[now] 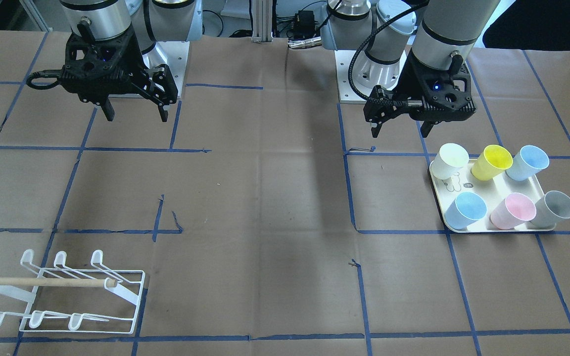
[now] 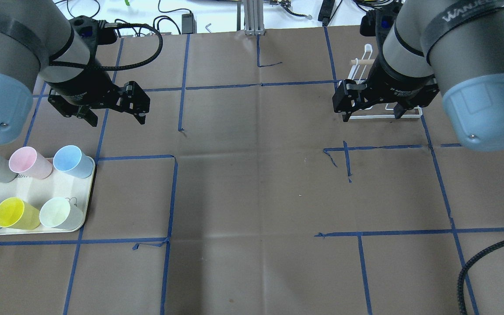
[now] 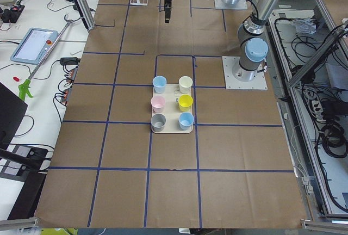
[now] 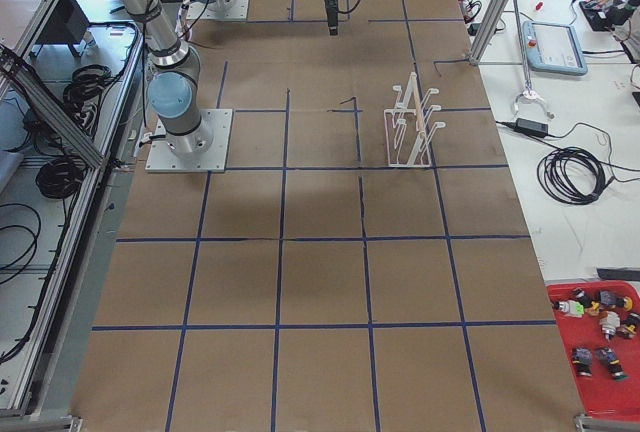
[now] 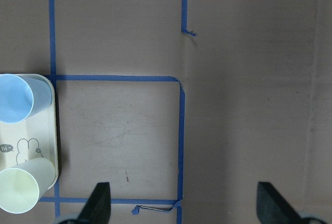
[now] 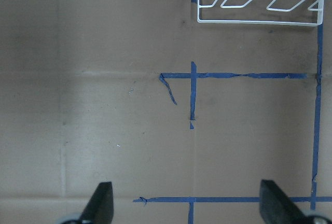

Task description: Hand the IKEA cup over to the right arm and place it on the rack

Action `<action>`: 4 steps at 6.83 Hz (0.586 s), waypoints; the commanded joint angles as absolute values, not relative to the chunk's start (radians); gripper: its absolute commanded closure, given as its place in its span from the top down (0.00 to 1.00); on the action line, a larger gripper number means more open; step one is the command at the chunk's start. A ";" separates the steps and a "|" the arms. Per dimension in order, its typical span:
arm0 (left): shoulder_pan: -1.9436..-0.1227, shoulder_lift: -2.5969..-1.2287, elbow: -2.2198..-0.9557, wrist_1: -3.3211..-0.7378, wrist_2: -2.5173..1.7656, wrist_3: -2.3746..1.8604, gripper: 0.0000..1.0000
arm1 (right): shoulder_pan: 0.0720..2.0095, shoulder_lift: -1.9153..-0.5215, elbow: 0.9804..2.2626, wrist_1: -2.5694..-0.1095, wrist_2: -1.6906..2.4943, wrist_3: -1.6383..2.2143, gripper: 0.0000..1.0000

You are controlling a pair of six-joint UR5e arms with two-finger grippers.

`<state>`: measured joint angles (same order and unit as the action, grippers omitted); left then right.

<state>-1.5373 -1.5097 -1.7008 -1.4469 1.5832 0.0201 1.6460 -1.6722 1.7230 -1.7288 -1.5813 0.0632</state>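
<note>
Several pastel IKEA cups stand upright on a cream tray (image 1: 484,189): white (image 1: 451,160), yellow (image 1: 493,162) and light blue (image 1: 527,163) in the row nearer the robot, with blue, pink and grey behind. My left gripper (image 1: 400,131) hangs open and empty above the table beside the tray's robot-side corner. Its wrist view shows a blue cup (image 5: 15,99) and the white cup (image 5: 23,190) at the left edge. The right arm's gripper (image 1: 136,117) is open and empty, well short of the white wire rack (image 1: 82,291). That rack (image 6: 257,1) has nothing on its pegs.
Brown paper with a grid of blue tape lines (image 1: 265,232) covers the table. The two arm bases (image 1: 359,74) stand at the robot side. A wooden dowel (image 1: 42,282) lies across the rack. A wide bare stretch separates tray and rack.
</note>
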 commanded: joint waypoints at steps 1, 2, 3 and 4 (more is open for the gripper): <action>-1.427 -1.508 -1.703 -1.448 1.577 0.114 1.00 | 1.646 -1.672 1.724 -1.729 -1.580 0.064 1.00; -1.325 -1.508 -1.703 -1.450 1.580 0.211 1.00 | 1.646 -1.672 1.724 -1.730 -1.580 0.066 1.00; -1.221 -1.508 -1.703 -1.448 1.582 0.289 1.00 | 1.646 -1.672 1.727 -1.730 -1.578 0.067 1.00; -1.147 -1.520 -1.701 -1.447 1.575 0.390 1.00 | 1.646 -1.672 1.727 -1.730 -1.578 0.067 1.00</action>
<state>-1.2517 -1.5107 -1.7023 -1.4481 1.5794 0.2741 1.6460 -1.6720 1.7262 -1.7301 -1.5790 0.0667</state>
